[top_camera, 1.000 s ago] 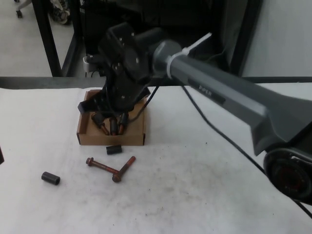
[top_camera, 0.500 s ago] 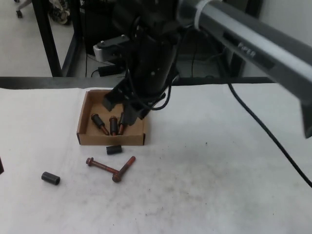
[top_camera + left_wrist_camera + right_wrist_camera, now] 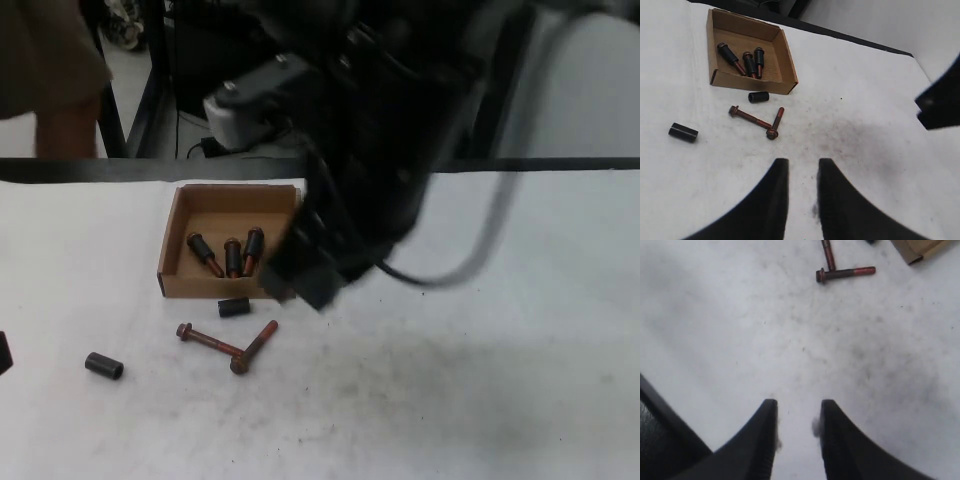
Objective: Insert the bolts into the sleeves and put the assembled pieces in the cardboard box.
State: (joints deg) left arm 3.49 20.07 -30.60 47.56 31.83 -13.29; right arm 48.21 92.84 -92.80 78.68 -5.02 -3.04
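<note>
High view, swept from the left: far sleeve [image 3: 103, 366] lies well out from the cardboard box [image 3: 190, 284], off its front-left corner. Left bolt [image 3: 208, 339] and right bolt [image 3: 258, 342] meet in a V near the box's front wall, and near sleeve [image 3: 234, 307] sits almost against that wall. Inside the box lie three assembled pieces [image 3: 233, 257], side by side. Left tool [image 3: 802, 164] and right tool [image 3: 799, 405] hang over the table [image 3: 865, 365] out in front of the box, both slightly parted and empty. By my reading a fourth pairing is due: one tool must take a bolt by its shank, the other a sleeve, axes aligned.
</note>
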